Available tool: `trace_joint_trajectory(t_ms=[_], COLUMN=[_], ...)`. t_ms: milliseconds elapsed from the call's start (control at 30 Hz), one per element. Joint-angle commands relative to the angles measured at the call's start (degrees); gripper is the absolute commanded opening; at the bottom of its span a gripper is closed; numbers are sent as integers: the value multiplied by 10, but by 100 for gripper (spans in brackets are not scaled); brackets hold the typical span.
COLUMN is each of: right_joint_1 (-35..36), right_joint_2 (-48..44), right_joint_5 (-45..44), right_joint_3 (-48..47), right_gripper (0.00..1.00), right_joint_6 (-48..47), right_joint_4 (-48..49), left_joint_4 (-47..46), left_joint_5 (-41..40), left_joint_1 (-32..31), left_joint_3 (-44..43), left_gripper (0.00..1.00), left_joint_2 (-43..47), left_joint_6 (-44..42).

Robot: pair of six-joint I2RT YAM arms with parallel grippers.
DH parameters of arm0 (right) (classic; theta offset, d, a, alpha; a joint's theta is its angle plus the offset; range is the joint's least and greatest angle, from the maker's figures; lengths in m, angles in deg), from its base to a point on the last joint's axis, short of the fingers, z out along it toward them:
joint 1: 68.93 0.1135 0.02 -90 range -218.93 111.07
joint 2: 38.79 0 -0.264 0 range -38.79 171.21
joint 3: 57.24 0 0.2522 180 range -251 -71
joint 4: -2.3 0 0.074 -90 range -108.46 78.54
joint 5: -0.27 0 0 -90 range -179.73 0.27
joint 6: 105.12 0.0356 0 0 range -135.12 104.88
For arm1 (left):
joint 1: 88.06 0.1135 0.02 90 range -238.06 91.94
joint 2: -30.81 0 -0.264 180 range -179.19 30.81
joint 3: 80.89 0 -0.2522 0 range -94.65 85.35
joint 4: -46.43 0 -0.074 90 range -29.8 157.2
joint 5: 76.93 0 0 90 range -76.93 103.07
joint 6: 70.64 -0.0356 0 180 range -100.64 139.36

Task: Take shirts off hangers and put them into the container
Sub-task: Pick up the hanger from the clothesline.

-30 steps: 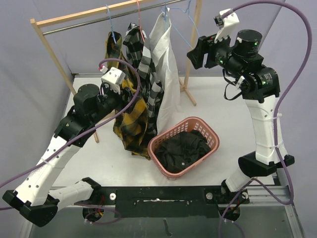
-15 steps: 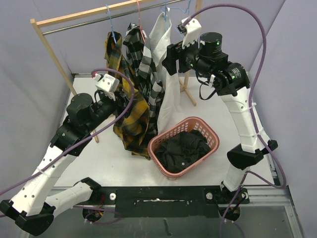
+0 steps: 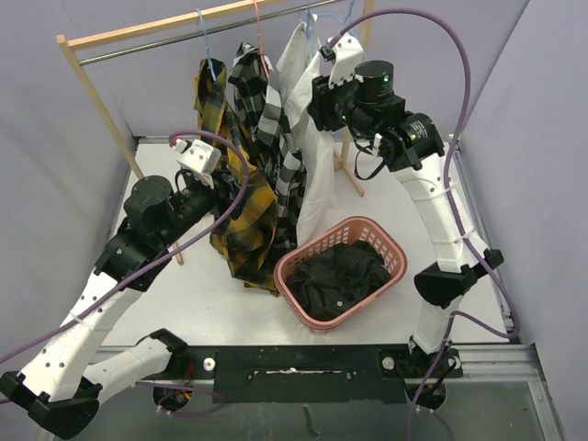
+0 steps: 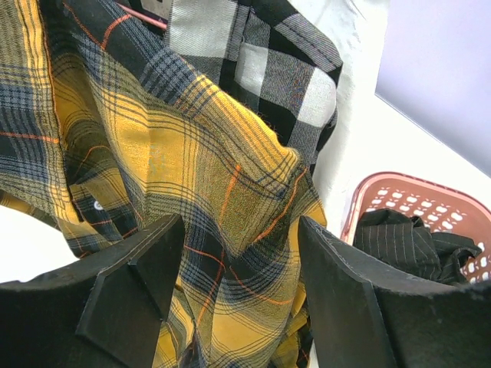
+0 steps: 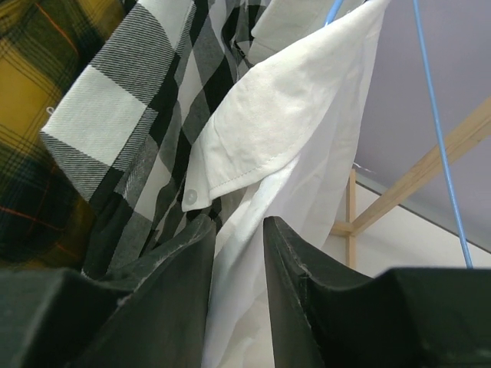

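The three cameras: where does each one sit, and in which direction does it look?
Top external: above and behind the bases, looking down on the table, rack and basket; left arm and right arm show.
Left wrist: on the left arm, facing the yellow plaid shirt; its two fingers at the bottom.
Right wrist: on the right arm, looking across at the white shirt; its fingers at the bottom.
Shared: both wrist views show the check shirt.

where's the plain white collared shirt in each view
top external: plain white collared shirt hangs upper centre
left wrist: strip at the top right
right wrist: fills the centre
shared landmark: black-and-white check shirt, beside it in every view
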Motion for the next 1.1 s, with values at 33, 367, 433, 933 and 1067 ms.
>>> trace_joint_trajectory(t_ms=[33,367,433,933,1067], right_joint_1=[-7,-27,-26,-18,-18], right_joint_2=[-4,-37,-39,-93,-96], right_joint_5=[-42,-66,-73,-122,-120], right_joint_3=[1,54,49,63,48], right_gripper=[32,0,0,0,0], right_joint_6=[-2,-1,-7,-48,-54], right_joint_4=[30,79,88,208,217], left_joint_4=[-44,-49,-51,-81,-83], left_joint_5=[-2,-2,7,26,25], left_joint_1=[1,2,1,1,1], left_joint_3=[3,9,10,36,37], left_gripper=[60,63,68,72,72], left_joint_2=[17,30,33,52,51], left_joint_6=[-2,-2,-2,-7,-6])
